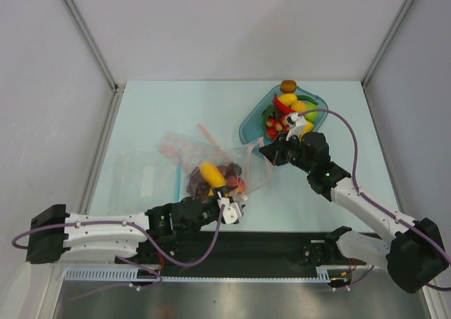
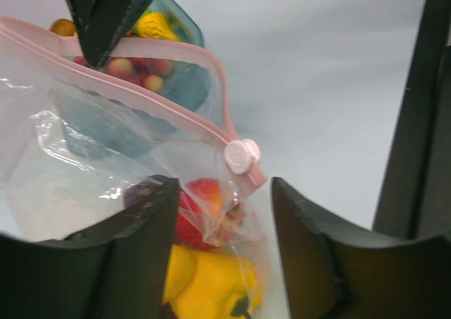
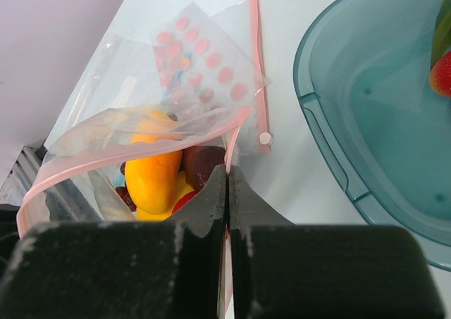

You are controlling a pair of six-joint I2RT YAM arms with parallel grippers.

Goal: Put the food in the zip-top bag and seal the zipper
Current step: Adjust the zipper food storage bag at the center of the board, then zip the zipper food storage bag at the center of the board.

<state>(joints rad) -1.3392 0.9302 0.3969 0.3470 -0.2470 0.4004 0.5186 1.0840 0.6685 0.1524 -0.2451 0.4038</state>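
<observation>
Right gripper [image 3: 227, 174] is pressed together on the zip-top bag [image 1: 239, 160] at its pink zipper [image 2: 242, 155] edge, just beside the teal dish [image 1: 244, 129] rim. Left gripper [image 2: 224, 189] is spread astride the near corner of the bag, which holds the food [image 1: 210, 174]. Pale blue table [image 1: 155, 108] stretches left and far to white walls [image 1: 42, 122].

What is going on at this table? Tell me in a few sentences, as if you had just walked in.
Two robot arms are packing toy food into a clear bag. The right gripper is shut on the pink zipper edge, and the bag's mouth gapes open. The left gripper is open, its fingers either side of the bag near the slider. A yellow pepper, a red fruit and grapes are inside. More food sits in the teal dish. The zipper is not yet sealed.
</observation>
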